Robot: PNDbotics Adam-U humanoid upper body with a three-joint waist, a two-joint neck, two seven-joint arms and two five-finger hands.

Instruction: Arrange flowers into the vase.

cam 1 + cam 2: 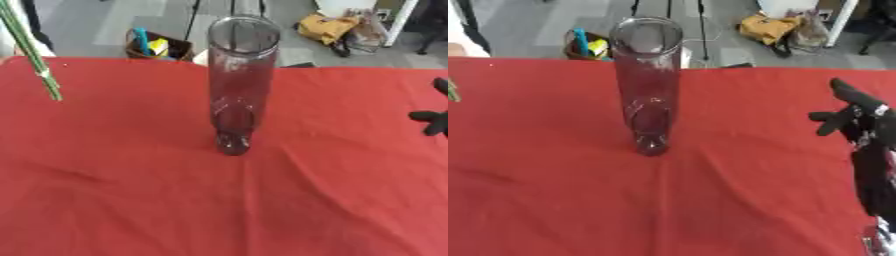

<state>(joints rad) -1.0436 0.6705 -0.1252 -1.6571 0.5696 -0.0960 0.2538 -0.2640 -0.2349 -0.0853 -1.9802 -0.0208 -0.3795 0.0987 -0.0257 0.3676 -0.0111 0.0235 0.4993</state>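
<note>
Flower stems [33, 55], green and thin, hang at the far left of the glass vase [238, 85], well apart from it; my left hand holds them. I see the tall clear vase standing upright on the red tablecloth [131, 200] with nothing inside it. My right hand [859, 117] hovers to the vase's right, fingers spread and relaxed, holding nothing.
</note>
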